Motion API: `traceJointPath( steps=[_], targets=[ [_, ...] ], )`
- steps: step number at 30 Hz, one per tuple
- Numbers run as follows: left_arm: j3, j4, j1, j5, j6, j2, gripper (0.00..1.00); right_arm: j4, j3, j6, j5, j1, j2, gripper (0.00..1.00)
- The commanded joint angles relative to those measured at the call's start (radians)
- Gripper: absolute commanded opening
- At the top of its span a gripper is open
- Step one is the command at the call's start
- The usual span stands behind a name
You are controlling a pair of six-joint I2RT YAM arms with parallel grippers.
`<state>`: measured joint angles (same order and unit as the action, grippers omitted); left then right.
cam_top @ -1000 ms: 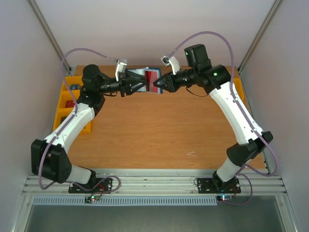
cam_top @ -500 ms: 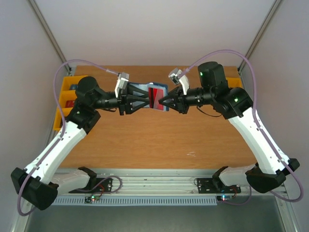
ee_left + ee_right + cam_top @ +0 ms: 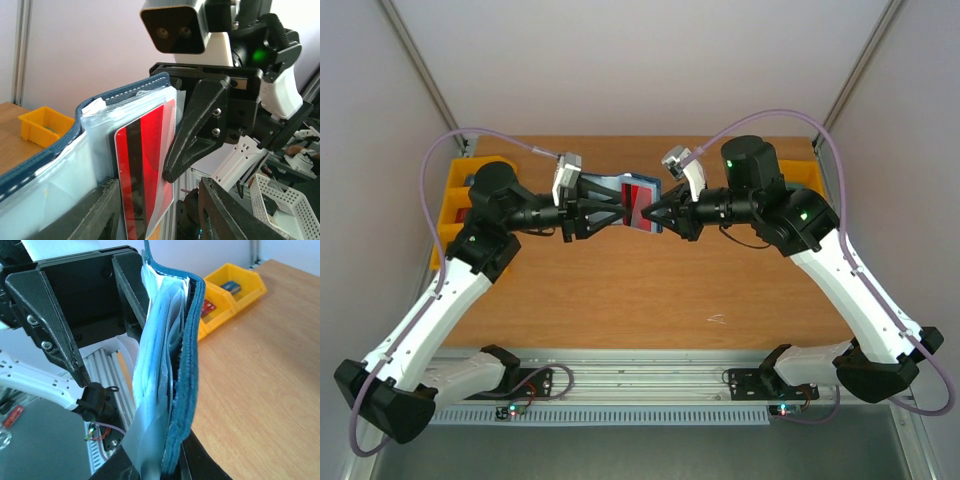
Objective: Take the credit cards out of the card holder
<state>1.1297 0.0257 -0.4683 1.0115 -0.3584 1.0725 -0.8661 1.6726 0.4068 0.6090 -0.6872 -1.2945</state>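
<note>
Navy card holder [image 3: 620, 198] hangs above the table, only the right arm's jaws pinching it.

A wooden table [image 3: 650, 290] stands between pale, apparently white walls [image 3: 620, 60].

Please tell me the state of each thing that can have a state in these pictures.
Card holder: open, held off the table by the right gripper.
Red card: partly out of its clear pocket.
Left gripper: partly open around the holder's end.
Right gripper: shut on the holder.
</note>
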Motion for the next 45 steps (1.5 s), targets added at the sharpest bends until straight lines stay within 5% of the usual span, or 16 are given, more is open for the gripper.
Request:
traceJointPath(
  steps=[1,5,11,16,24,29,36,41,45],
  targets=[
    [-0.02,-0.136,-0.068,0.091,0.004,0.007,0.41,0.158,0.013,-0.063,-0.101,-0.058,-0.057,0.01],
    [-0.036,-0.244,-0.069,0.129,-0.04,-0.018,0.34,0.154,0.019,-0.115,-0.151,-0.058,-0.07,0.01],
    [-0.04,-0.283,-0.056,0.159,-0.095,-0.04,0.31,0.122,0.022,-0.117,-0.028,-0.046,-0.063,0.01],
    [-0.057,-0.269,-0.055,0.154,-0.105,-0.066,0.01,0.086,0.02,-0.092,0.022,-0.046,-0.049,0.01],
    [-0.088,-0.125,-0.049,0.067,-0.061,-0.134,0.0,0.042,0.0,-0.072,0.06,-0.044,-0.01,0.26],
    [-0.09,-0.09,-0.043,0.048,-0.042,-0.145,0.0,0.058,-0.053,-0.076,0.055,-0.042,0.032,0.31],
    [-0.097,-0.077,-0.033,0.036,-0.037,-0.144,0.0,0.062,-0.13,-0.08,0.036,-0.035,0.09,0.26],
    [-0.096,0.055,-0.012,0.02,0.044,-0.148,0.0,0.015,-0.139,-0.084,-0.012,-0.014,0.123,0.05],
    [-0.09,0.153,0.027,-0.01,0.153,-0.159,0.0,-0.013,-0.199,-0.134,-0.039,0.058,0.157,0.01]
  ],
)
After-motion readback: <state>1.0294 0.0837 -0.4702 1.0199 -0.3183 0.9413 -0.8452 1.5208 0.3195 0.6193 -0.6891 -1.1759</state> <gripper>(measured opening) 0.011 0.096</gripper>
